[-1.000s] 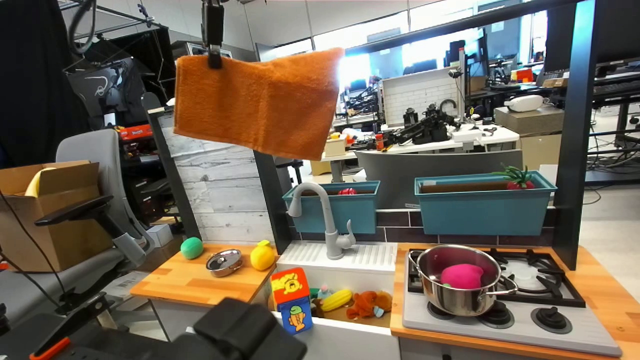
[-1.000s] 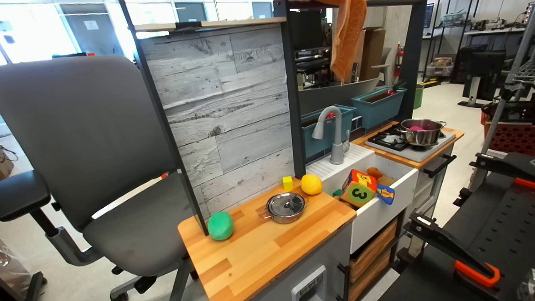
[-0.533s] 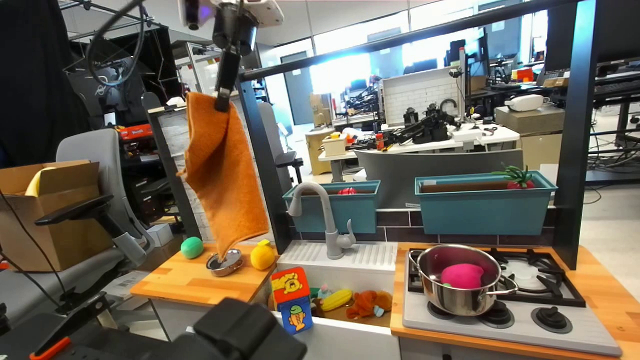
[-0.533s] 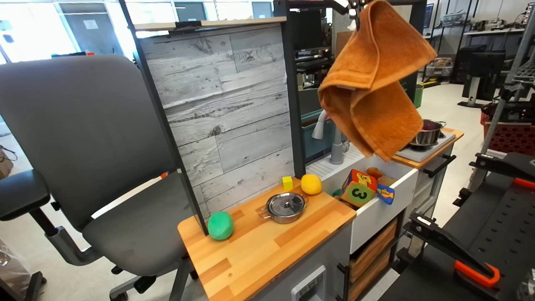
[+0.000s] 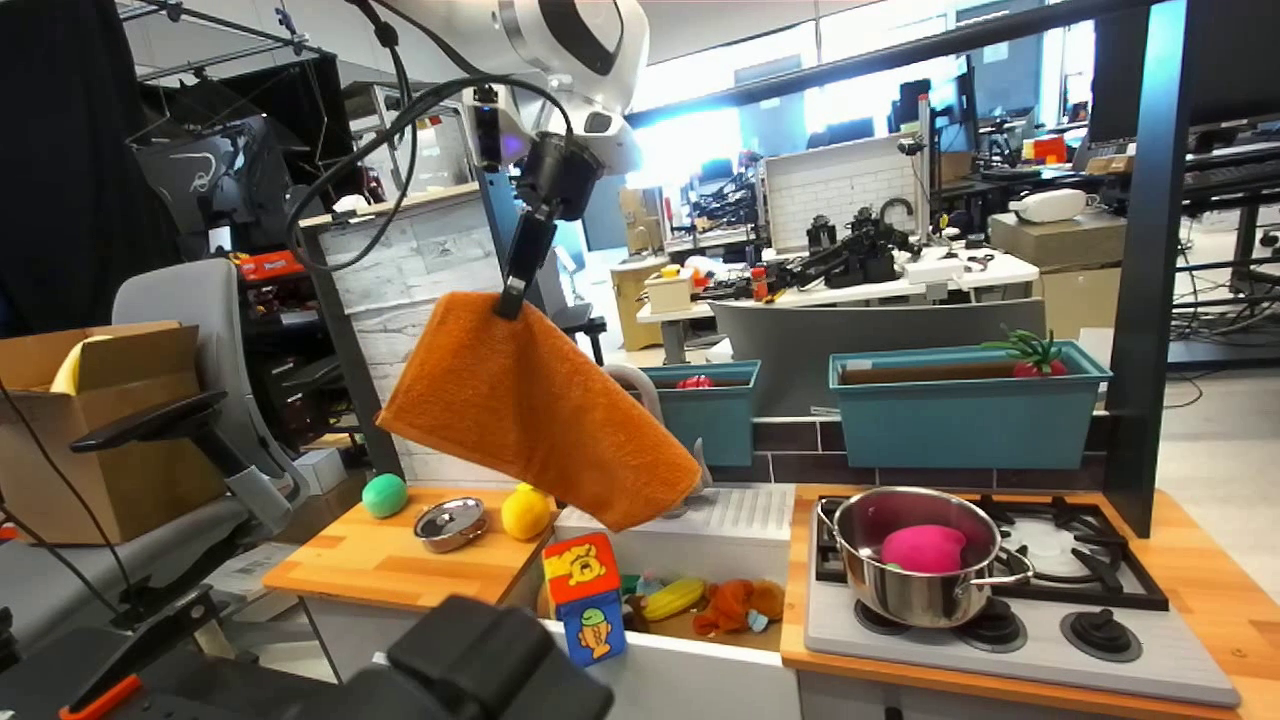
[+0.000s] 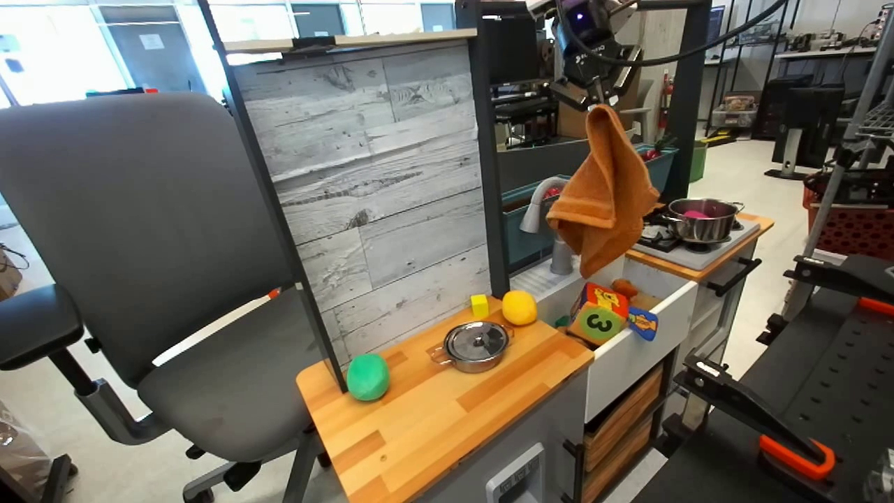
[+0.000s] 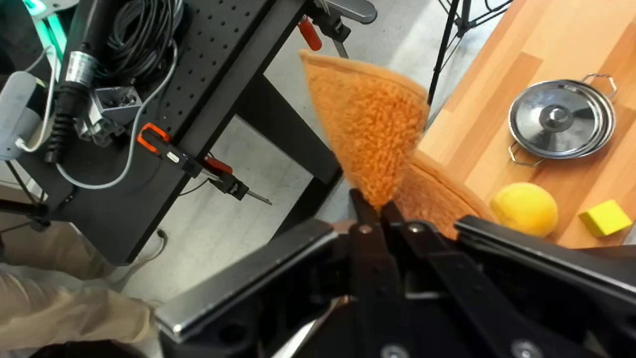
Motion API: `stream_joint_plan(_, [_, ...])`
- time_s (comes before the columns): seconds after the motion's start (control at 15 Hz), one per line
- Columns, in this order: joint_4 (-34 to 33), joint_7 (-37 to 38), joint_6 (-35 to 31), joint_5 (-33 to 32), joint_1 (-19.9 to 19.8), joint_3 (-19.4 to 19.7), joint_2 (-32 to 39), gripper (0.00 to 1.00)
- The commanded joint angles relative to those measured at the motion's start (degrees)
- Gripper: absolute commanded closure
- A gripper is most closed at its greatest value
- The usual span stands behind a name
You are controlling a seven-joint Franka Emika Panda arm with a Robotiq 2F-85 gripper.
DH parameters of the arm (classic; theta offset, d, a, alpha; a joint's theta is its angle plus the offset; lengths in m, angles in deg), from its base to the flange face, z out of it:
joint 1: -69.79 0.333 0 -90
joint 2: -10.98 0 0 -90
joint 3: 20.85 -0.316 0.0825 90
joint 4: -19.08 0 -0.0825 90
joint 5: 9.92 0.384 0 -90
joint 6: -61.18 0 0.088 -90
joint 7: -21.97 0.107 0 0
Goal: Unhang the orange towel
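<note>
we see one white arm (image 5: 585, 50) high up, its end effector (image 5: 509, 306) tipped, pointing down and clamped on the edge of one orange towel (image 5: 545, 410). the towel hangs in the air and, in an exterior view, hides part of one tap (image 5: 645, 392). on the worktop (image 6: 433, 426) we count one small pan (image 6: 478, 362), one green ball (image 6: 368, 377), one yellow ball (image 6: 519, 308) and one yellow block (image 6: 480, 305). we see two blue boxes (image 5: 970, 420) and one big pot (image 5: 905, 598) too.

Site is a robotics lab: robot arm (image 5: 592, 88) above a kitchen unit (image 6: 642, 363); clamp-fitted perforated table (image 7: 223, 40) facing the front edge of the wooden bench (image 6: 419, 426); equipment-laden desk (image 5: 1008, 274) beyond its rear edge.
</note>
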Motion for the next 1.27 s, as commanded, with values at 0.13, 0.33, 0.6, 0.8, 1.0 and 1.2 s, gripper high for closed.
stream_joint_plan(0.13, [-15.46, 8.94, 8.30, 0.72, -0.84, -0.43, 7.69, 0.49])
stream_joint_plan(0.33, [-18.92, 11.47, 10.04, 0.28, -0.67, -0.82, 9.24, 0.27])
stream_joint_plan(0.6, [-20.63, 13.23, 10.83, 0.39, -0.03, -0.48, 10.01, 0.01])
stream_joint_plan(0.8, [-21.32, 13.13, 10.01, 1.05, 0.03, -1.08, 9.86, 0.00])
stream_joint_plan(1.0, [-17.62, 12.16, 9.33, 0.02, 0.18, -0.49, 7.52, 0.00])
stream_joint_plan(1.2, [-17.82, 12.16, 9.33, 0.02, 0.25, -0.53, 7.55, 0.00])
